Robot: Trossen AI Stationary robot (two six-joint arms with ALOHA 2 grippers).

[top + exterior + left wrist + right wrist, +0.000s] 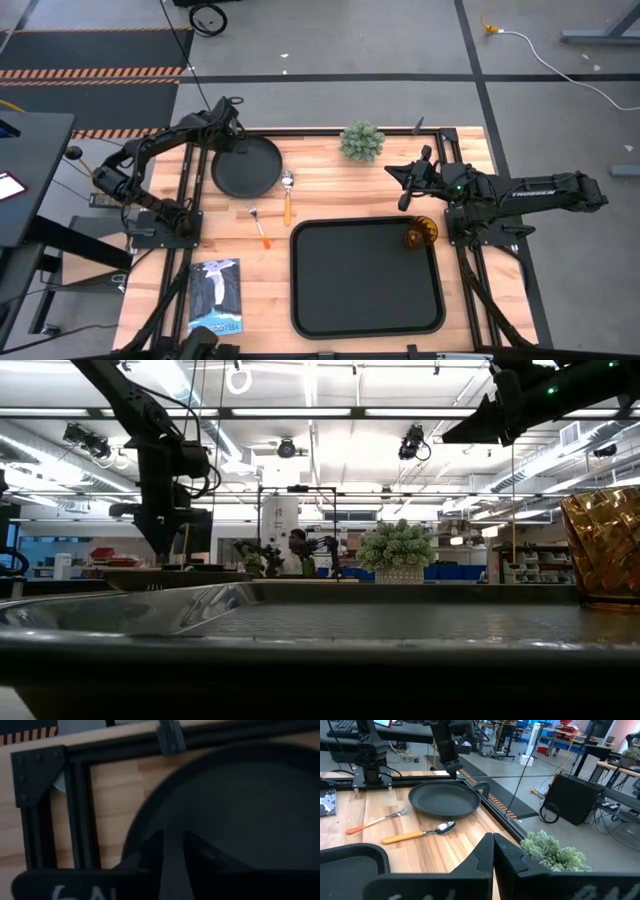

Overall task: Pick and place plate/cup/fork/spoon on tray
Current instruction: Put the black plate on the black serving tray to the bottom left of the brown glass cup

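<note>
High view: one tabletop (330, 215) of pale wood carries one tray (366, 320), one plate (250, 172), one cup (420, 234), one spoon (288, 198) and one fork (259, 225), with two dark arms over it.

The tray lies on the near middle of the tabletop, long side toward the near table edge. The one cup, amber and translucent, stands inside it at the far right corner, close against the rim. The low view shows the same cup at the right edge of the tray, upright.

The plate sits on the far left part of the tabletop, well apart from the tray. The left pincer (236, 143) is at the plate's far left rim; the right wrist view shows its dark fingers (454, 766) at the far edge of the plate, and the left wrist view shows the rim right under them. Whether they are clamped on the rim or only beside or above it, I cannot tell.

The spoon lies just right of the plate, silver bowl toward the far side, orange handle pointing at the tray. The fork lies near it on the left, tines toward the plate, thin orange handle slanting toward the tray's left corner. Neither touches the tray.

The right pincer (402, 188) hangs above the bare wood beyond the tray's far right corner, holding nothing, its fingers drawn narrow.

One small potted plant (362, 142) stands at the far edge, and one booklet (215, 297) lies left of the tray.
</note>
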